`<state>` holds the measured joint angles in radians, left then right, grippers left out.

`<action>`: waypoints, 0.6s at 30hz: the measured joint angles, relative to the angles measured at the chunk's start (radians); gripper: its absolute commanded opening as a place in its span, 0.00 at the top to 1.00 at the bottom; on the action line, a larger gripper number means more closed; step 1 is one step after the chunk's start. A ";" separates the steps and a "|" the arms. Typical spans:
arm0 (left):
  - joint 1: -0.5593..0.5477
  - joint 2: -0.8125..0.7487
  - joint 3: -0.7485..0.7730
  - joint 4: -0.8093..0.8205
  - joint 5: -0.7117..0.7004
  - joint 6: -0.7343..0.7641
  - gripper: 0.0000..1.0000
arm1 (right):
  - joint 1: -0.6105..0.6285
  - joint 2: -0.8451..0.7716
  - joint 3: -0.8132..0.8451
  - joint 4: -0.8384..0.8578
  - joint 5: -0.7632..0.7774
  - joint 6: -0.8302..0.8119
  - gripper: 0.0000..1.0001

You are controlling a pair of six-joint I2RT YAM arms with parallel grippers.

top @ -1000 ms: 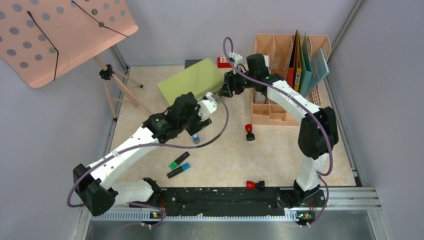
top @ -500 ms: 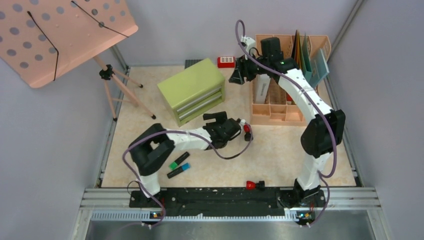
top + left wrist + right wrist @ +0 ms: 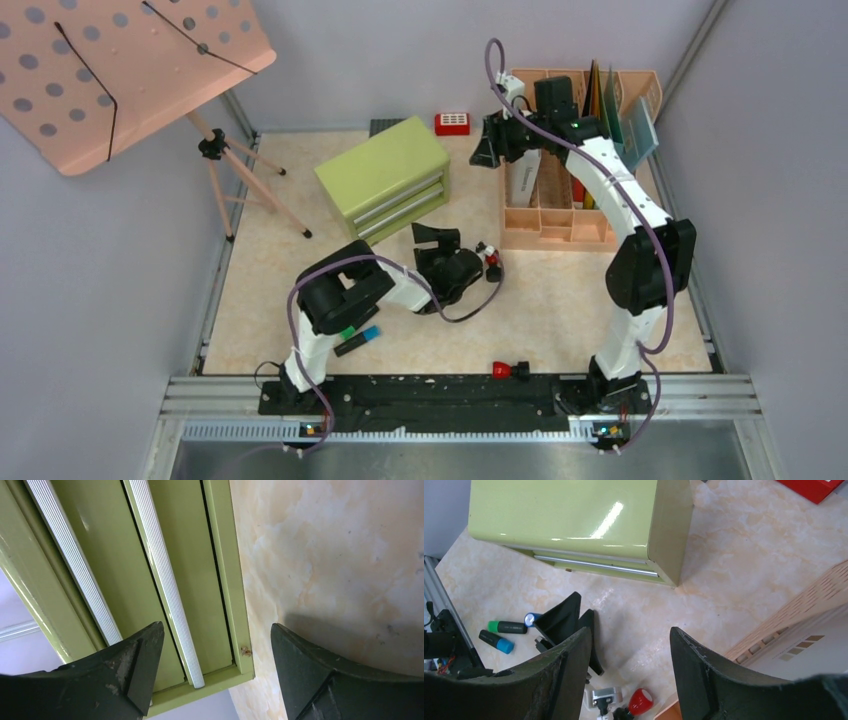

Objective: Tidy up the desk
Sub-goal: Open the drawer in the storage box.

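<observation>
The left hand (image 3: 432, 236) is held low over the surface (image 3: 570, 300), which is spread beneath both arms. Its jaws are set wide apart and nothing is caught between them. In the left wrist view the green drawer cabinet (image 3: 192, 555) is seen directly ahead of the fingertips, with one ribbed drawer pull (image 3: 165, 580) running toward the gap. Whether the cabinet is touched cannot be told. Just behind this hand, beside its wrist, a small red-capped item (image 3: 492, 258) is seen lying on the surface. Further back, by the arm's elbow, a green marker (image 3: 506, 627) and a blue-tipped marker (image 3: 496, 641) are laid side by side.

The right hand (image 3: 488, 148) is raised above the surface with its jaws parted, and nothing is gripped. The cabinet and the left hand are seen below and ahead of it. A peach organizer (image 3: 560, 215) is stood close beside it, and a red box (image 3: 452, 123) is found near it on the opposite side.

A second red-capped item (image 3: 510, 371) is left well apart from both hands, by the front rail (image 3: 440, 392). A peach perforated board (image 3: 120, 70) is mounted well away from the left hand.
</observation>
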<state>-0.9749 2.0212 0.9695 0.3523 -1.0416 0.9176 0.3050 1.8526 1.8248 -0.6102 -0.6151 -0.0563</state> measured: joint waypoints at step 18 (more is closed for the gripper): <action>0.111 0.061 0.021 0.260 -0.021 0.201 0.33 | 0.000 -0.013 -0.019 -0.002 0.006 0.006 0.42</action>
<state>-0.8642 2.0823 0.9905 0.6121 -1.0630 1.1183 0.3046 1.8393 1.8061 -0.6121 -0.6094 -0.0498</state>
